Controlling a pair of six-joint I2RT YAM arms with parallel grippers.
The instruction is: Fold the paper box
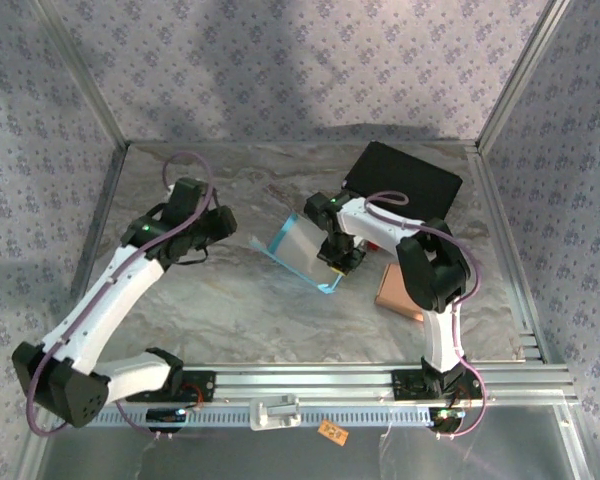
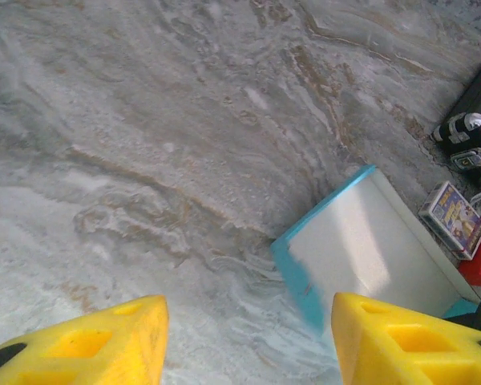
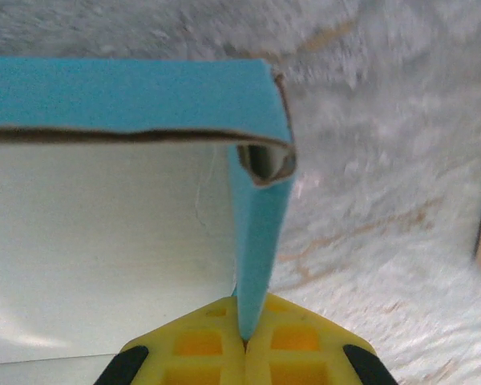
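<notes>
Currently the right gripper (image 3: 244, 343) is pinched shut on a thin blue wall of the box (image 1: 302, 250), which sits mid-way across the table (image 1: 230, 300). The left gripper (image 2: 248, 333) hangs wide open and empty beside it. A hard pull (thin card) could tear or crease that wall.
</notes>
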